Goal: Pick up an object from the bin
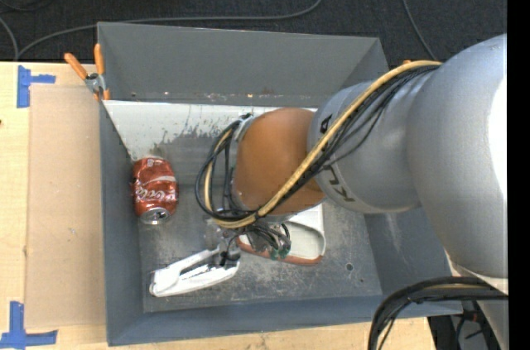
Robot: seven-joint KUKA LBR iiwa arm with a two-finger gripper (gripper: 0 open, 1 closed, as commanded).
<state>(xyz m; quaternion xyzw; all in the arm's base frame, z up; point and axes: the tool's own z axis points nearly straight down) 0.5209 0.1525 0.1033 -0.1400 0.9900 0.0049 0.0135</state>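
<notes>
Nearest the front wall of the bin (248, 71), a long white flat object (186, 275) lay on the grey floor, slanting slightly upward toward the right. You had the pincer (222, 256) low at that object's right end, touching it or just beside it; the wrist hid the contact, so I could not tell which. Nor could I tell whether the pincer was spread or pressed together, and nothing was seen pinched in it. Just right of the pincer, partly under the wrist, lay a white shoe-like thing with a brown sole (302, 245). Further back on the left, well apart from the pincer, a crushed red drinks can (154, 189) lay with its mouth toward the front. Above the pincer sat the orange wrist cover (269, 158) with looped black cables (207, 183), and the grey arm (431, 141) reached in from the right. Judgement: the descent looked done and the white flat object seemed the likeliest target. Nothing had been lifted, so the grasp, lift and withdrawal remained.
</notes>
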